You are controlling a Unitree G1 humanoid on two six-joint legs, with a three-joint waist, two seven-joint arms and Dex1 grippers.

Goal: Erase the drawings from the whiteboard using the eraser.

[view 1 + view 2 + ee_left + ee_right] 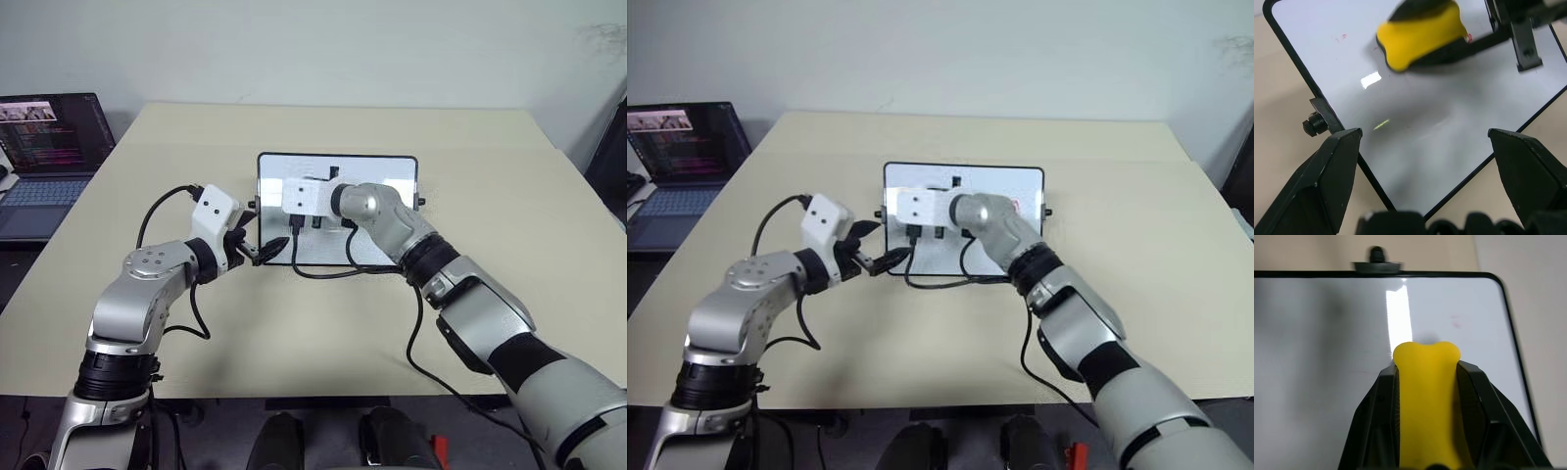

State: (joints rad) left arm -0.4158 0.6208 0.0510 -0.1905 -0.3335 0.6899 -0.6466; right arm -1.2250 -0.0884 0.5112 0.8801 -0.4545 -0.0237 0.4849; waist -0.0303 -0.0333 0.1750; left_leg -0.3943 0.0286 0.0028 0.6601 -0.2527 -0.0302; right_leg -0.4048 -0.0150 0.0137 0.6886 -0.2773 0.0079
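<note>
The right gripper (1425,396) clamps the eraser (1426,396) over the whiteboard (1415,147) to wipe faint red marks (1342,37); the left gripper (1425,142), jaws open, flanks its corner as if bracing it.

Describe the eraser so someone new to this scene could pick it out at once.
Start at the beige table and find the black-framed whiteboard near its middle. Over the board, the right tool is shut on the eraser, a small oblong block. It is the only bright yellow thing there, with a notched end poking out between black fingers.
</note>
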